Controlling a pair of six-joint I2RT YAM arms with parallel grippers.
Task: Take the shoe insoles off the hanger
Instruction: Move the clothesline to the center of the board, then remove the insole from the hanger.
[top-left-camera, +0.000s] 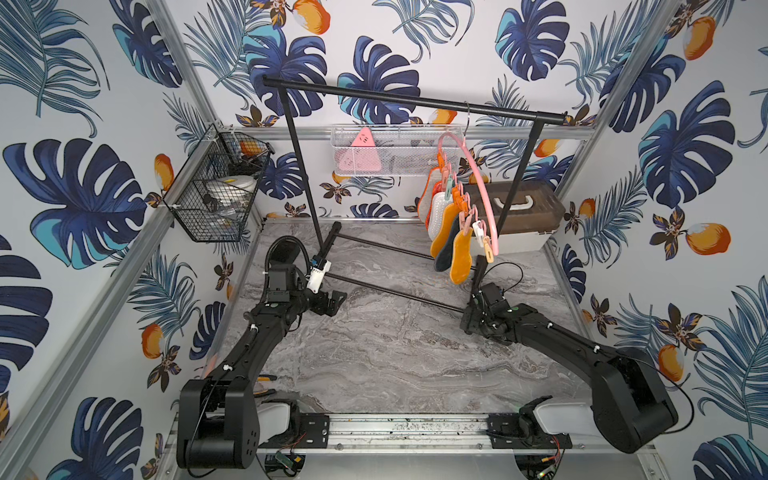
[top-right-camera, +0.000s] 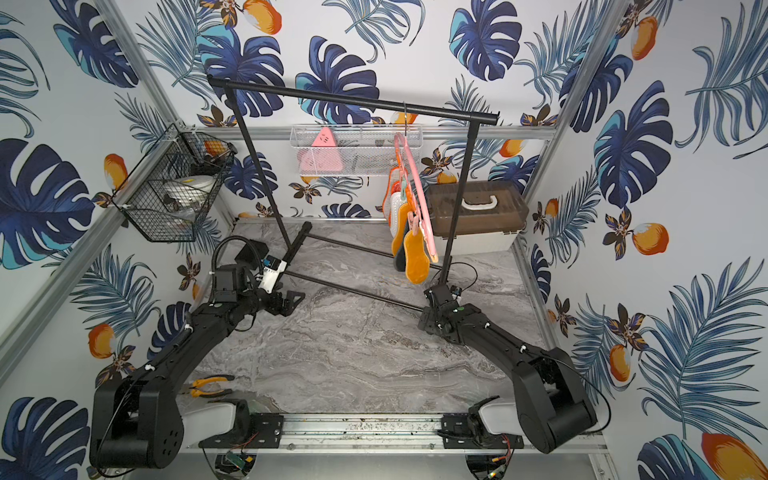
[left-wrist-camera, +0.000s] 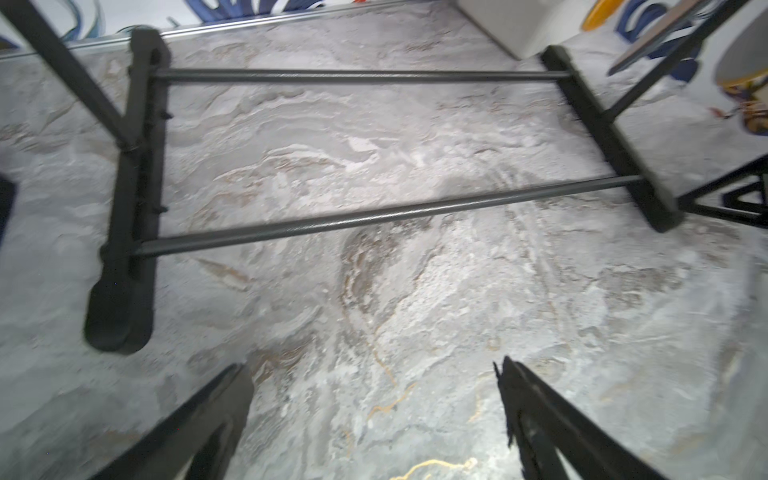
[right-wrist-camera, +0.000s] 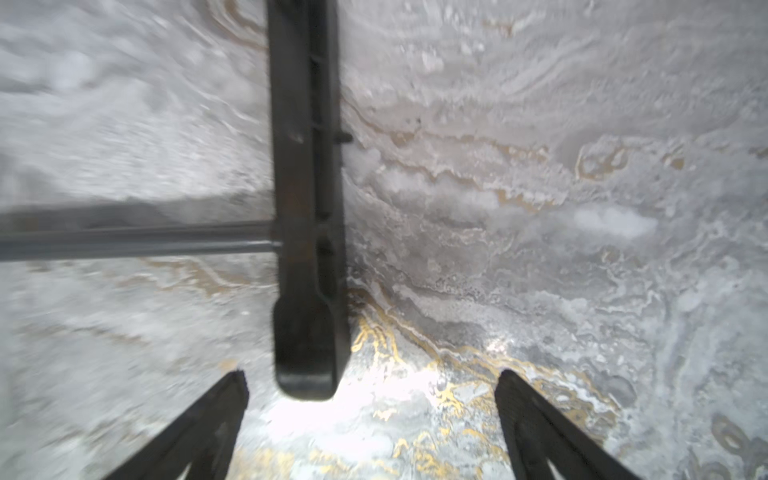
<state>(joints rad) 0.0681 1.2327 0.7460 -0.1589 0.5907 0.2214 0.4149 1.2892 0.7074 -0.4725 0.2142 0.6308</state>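
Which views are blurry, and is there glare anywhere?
Both top views are sharp, the shoe insoles crisp; the right wrist view is smeared, with white glare on the marble table beside the rack's foot; the left wrist view is only slightly soft.

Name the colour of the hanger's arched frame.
Pink; the hanger shows best in a top view.

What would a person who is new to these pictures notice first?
Likely the bright insoles, bunched on the pink hanger on the black rail, at the table's back right. Next, the bold leaf wallpaper all around. The left pincer and right pincer are open and empty, low over it.
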